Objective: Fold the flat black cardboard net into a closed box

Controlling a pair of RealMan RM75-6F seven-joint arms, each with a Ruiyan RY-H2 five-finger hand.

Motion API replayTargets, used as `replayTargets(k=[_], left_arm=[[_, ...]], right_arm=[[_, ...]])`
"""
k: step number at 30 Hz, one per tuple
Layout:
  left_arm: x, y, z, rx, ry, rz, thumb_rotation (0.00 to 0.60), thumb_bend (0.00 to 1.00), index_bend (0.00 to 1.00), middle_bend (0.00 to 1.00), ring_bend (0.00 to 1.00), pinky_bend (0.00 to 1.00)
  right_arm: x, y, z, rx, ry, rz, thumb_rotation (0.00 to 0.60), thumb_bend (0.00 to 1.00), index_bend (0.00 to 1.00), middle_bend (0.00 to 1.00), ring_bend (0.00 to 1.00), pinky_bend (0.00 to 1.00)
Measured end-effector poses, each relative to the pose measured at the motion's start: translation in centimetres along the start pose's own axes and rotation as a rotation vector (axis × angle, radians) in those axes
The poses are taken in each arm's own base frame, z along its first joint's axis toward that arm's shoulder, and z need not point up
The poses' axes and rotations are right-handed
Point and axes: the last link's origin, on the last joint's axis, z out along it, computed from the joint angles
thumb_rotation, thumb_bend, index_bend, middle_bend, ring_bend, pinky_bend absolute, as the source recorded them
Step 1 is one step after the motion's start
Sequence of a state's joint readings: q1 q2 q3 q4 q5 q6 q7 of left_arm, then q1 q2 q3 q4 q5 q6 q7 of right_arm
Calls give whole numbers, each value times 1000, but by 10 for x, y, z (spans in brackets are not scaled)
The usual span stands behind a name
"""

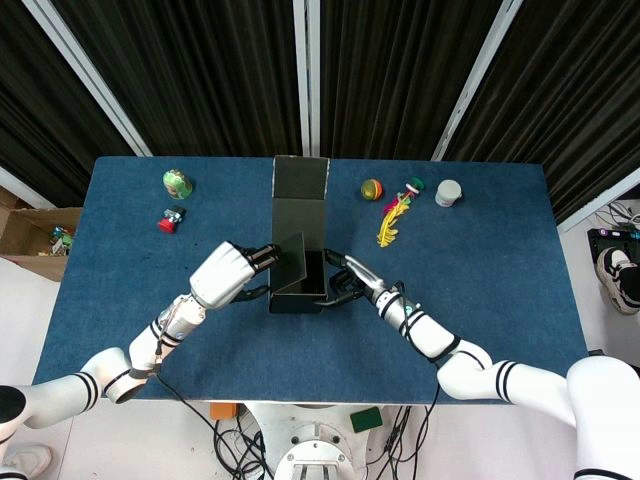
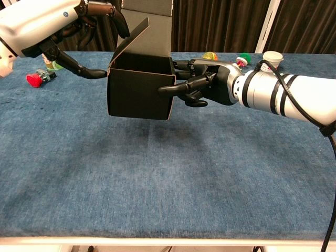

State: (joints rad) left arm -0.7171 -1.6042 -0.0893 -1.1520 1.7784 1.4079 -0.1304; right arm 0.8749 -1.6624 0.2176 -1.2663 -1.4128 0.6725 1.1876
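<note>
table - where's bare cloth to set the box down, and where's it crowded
Bare cloth runs along the near edge of the table in front of the box, and across the right end past the white cup. The far edge is crowded: toys far left, ball and feather toy far right.

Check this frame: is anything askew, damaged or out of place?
Nothing looks damaged. The black box is held off the table, unclosed: its left side flap slants inward under the left hand, the rear lid panel stands up, and the right hand grips its right wall.

Bright even overhead light; soft shadows; sharp
</note>
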Motion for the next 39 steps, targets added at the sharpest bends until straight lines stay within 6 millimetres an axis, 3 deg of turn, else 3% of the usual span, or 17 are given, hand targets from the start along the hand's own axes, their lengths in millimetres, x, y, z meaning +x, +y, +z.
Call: replayTargets(k=[15,26,39], left_arm=[[-9,1,0,-20,-33,4,600,123,257,261,736,989],[-21,3,-2,-51,-86,25,600,124,292,274,737,990],[-51,4,-14,-104,-232,75,600,123,342,306,738,990]], right_arm=[[-3,9,5,-28,-4,-56,600,437,529,496,824,1000],[-3,13,7,-46,-6,-79,600,437,529,496,824,1000],[-5,21,11,-70,-1,-159,600,440,528,491,824,1000]])
